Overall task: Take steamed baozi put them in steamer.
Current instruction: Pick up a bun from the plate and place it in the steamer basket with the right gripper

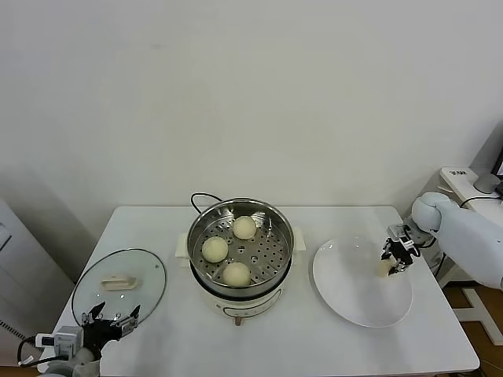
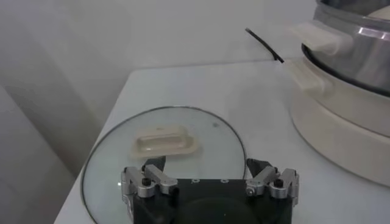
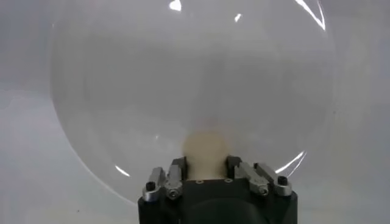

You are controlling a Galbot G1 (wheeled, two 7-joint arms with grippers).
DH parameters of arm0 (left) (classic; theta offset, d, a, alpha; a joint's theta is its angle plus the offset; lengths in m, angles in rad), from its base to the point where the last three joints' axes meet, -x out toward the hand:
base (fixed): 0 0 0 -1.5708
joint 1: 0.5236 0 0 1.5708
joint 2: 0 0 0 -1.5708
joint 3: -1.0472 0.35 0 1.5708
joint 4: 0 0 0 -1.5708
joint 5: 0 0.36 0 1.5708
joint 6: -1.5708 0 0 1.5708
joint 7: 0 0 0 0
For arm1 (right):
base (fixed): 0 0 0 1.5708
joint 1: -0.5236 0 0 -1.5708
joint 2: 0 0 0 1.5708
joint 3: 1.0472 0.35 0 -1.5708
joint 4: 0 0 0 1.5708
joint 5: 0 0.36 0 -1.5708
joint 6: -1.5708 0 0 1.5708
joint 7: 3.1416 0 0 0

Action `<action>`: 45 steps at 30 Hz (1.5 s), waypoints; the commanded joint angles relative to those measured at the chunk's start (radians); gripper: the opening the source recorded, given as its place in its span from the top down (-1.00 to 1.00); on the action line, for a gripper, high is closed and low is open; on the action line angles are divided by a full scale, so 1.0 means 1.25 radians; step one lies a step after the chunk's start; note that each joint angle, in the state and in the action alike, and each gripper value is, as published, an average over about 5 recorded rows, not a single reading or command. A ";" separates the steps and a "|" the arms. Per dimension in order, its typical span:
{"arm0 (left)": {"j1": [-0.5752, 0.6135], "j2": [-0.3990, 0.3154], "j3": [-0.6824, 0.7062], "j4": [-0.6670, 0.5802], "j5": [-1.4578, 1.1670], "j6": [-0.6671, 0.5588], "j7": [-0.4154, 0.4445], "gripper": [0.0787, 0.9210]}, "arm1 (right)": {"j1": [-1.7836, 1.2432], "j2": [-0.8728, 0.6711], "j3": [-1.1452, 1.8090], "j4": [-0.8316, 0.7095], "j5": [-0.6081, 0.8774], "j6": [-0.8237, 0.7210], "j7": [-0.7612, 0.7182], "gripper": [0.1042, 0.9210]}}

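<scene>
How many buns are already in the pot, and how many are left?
Three baozi already sit in the steamer. The right gripper is shut on the last baozi over the white plate. It still needs carrying across. The left gripper waits open by the glass lid.

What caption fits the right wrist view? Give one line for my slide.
Right gripper shut on the last baozi over the white plate.

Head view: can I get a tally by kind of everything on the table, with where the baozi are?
Baozi in steamer: 3
Baozi held in right gripper over plate: 1
Steamer: 1
Plate: 1
Glass lid: 1
Total: 7
</scene>
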 commanded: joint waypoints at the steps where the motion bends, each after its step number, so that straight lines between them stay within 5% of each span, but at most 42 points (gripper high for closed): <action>1: 0.003 -0.005 -0.001 -0.005 0.009 0.005 -0.003 -0.77 | 0.276 -0.096 -0.295 0.192 0.261 -0.117 0.008 0.30; 16: -0.005 -0.004 0.006 -0.013 0.010 0.011 -0.007 -0.77 | 0.727 -0.041 -0.663 0.517 0.762 -0.390 0.156 0.30; 32: -0.004 -0.001 0.006 -0.012 0.012 0.010 -0.012 -0.77 | 0.718 0.164 -0.642 0.583 0.953 -0.552 0.348 0.30; 45: -0.014 -0.004 0.013 -0.009 0.012 0.012 -0.013 -0.77 | 0.615 0.274 -0.600 0.534 0.967 -0.580 0.396 0.28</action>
